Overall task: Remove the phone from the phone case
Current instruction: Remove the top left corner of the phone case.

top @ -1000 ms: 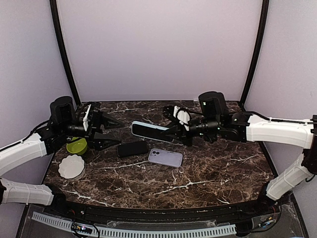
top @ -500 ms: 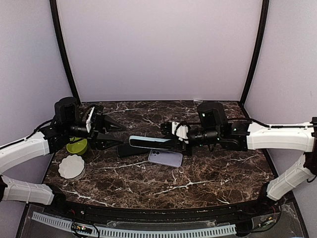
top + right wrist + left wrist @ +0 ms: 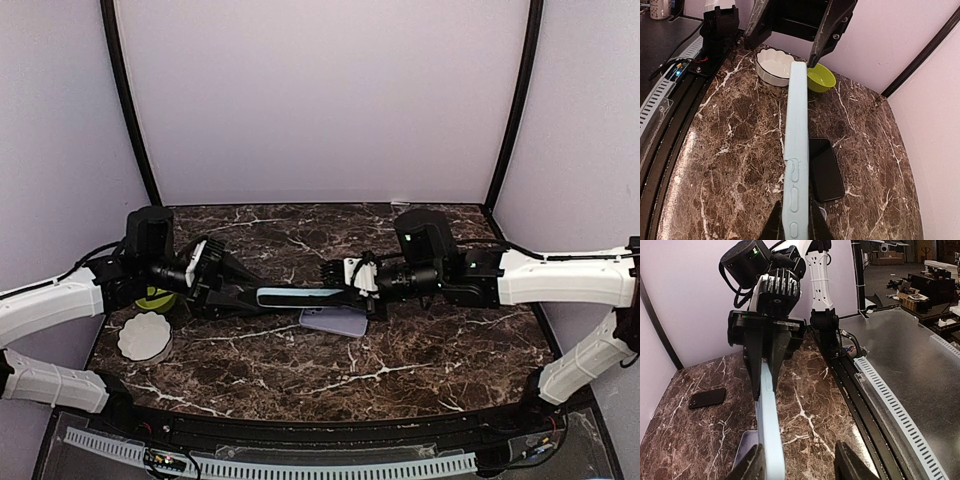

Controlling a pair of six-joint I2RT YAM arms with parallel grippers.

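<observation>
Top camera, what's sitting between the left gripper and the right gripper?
The light blue phone case bridges the gap in the top view. The right gripper holds one end, and the other end reaches between the fingers of the open left gripper.

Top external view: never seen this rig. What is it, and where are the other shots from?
Two robot arms with two-finger grippers work at a marble table. The top picture looks down from behind them; the others come from a camera on each wrist. The right gripper is clamped on one end of a light blue phone case, held aloft. The left gripper has open fingers around the other end. Lying loose: a black phone, a lavender phone or case, a green bowl, a white bowl.
</observation>
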